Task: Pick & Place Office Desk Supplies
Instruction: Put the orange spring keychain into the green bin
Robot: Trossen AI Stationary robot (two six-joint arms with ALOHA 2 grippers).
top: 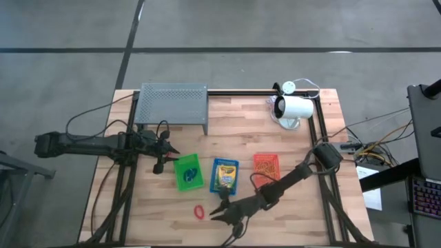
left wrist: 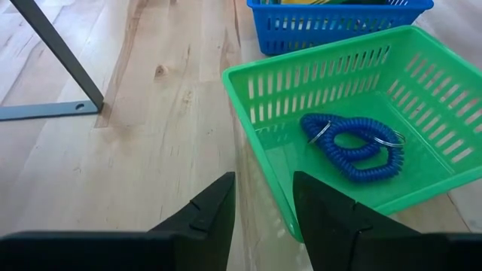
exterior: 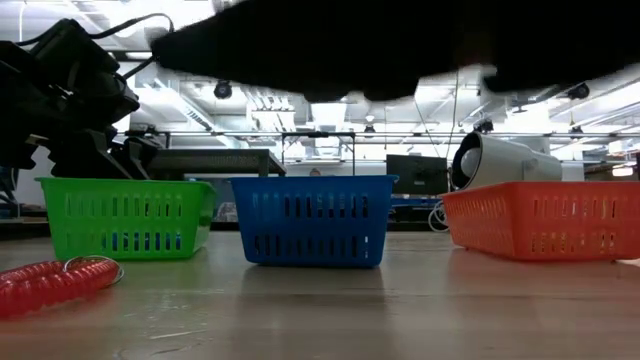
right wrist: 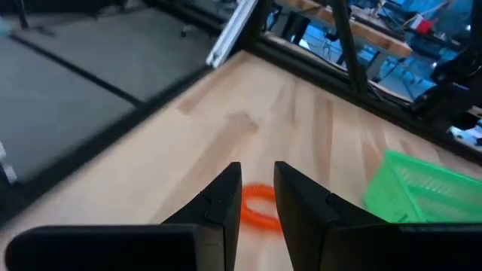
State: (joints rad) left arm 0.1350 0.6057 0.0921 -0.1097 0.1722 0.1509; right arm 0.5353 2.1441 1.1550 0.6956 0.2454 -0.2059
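Three small slotted trays stand in a row: green [top: 187, 172], blue [top: 224, 176] and orange [top: 266, 167]. Blue coiled elastic loops [left wrist: 350, 143] lie in the green tray [left wrist: 339, 98]. A yellow-green crayon box [top: 224, 177] lies in the blue tray. A red coiled loop [top: 200, 211] lies on the table in front of the trays and also shows in the low view [exterior: 55, 282]. My right gripper [top: 219, 211] is open, just right of the red loop [right wrist: 256, 205], with its fingers pointing at it. My left gripper [top: 165, 158] is open beside the green tray's left wall.
A grey perforated rack [top: 172, 107] stands at the far left of the table. A white cylindrical device [top: 293, 110] with its cable sits at the far right. The orange tray [exterior: 545, 215] holds thin orange bands. Bare wood lies along the near edge [top: 289, 220].
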